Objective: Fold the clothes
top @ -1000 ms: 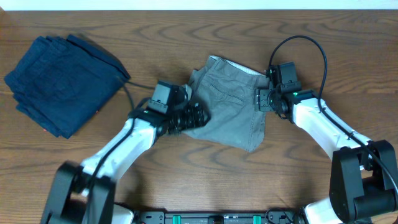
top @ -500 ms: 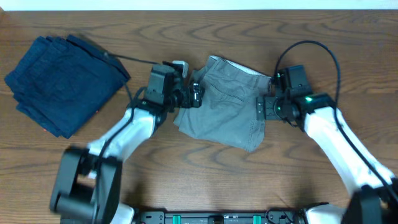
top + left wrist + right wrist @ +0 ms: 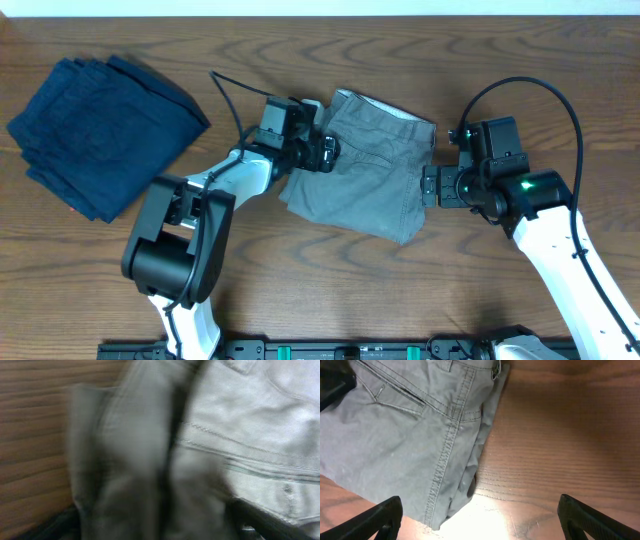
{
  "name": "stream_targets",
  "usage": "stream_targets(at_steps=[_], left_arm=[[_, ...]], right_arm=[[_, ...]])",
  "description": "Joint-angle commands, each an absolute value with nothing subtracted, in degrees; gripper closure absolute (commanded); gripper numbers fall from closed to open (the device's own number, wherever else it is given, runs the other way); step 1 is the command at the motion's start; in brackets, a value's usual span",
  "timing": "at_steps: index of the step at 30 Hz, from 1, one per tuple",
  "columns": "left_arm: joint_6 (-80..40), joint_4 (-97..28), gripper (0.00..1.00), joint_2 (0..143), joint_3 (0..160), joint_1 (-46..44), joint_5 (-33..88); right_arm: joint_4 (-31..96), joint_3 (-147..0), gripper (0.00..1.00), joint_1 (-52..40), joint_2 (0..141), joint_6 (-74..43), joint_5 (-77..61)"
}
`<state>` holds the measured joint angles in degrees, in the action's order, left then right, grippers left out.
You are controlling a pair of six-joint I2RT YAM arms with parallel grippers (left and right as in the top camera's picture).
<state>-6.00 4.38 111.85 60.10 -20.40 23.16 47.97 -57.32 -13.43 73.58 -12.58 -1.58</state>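
Note:
The grey trousers lie folded in a compact block at the table's middle, with the white inner waistband along the far edge. My left gripper is at their left edge. In the blurred left wrist view its fingers stand wide apart with a raised fold of grey fabric between them. My right gripper is open and empty just off the trousers' right edge. In the right wrist view it hovers over bare wood beside the seamed edge and pocket.
A dark navy-blue folded garment lies at the far left of the wooden table. The left arm's black cable loops over the table between that garment and the trousers.
My left gripper moved from the trousers' near left edge up to the middle of their left edge. My right gripper drew back to the right, off the trousers' right edge.

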Motion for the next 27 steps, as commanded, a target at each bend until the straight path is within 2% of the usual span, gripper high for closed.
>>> stream_targets(at_steps=[1, 3, 4, 5, 10, 15, 19, 27], left_arm=[[-5.15, 3.53, 0.48, 113.93, 60.4, -22.04, 27.24], [-5.15, 3.86, 0.79, 113.86, 60.4, -22.39, 27.49], [-5.17, 4.03, 0.9, 113.73, 60.42, -22.44, 27.49], [-5.17, 4.16, 0.94, 113.47, 60.45, -22.44, 27.46], [-5.17, 3.95, 0.94, 109.73, 60.88, -20.67, 27.46], [-5.17, 3.57, 0.94, 100.36, 60.9, -14.76, 27.4], [-5.13, 2.85, 0.94, 92.44, 60.9, -7.33, 26.2], [-4.05, 3.29, 0.94, 82.39, 60.9, 12.58, 15.49]], right_arm=[[48.1, -58.08, 0.03, -13.45, 73.01, -13.23, -1.98], [48.34, -58.08, 0.03, -13.45, 73.01, -13.26, -1.98], [48.45, -58.08, 0.03, -13.45, 73.01, -13.26, -1.96], [48.47, -58.08, 0.03, -13.45, 73.01, -13.26, -1.98], [48.66, -58.08, 0.03, -13.45, 73.01, -13.26, -1.96], [48.86, -58.08, 0.02, -13.45, 73.01, -13.26, -1.96], [48.93, -58.08, 0.02, -13.45, 73.01, -13.26, -1.96], [48.9, -58.08, 0.02, -13.45, 73.01, -13.23, -1.93]])
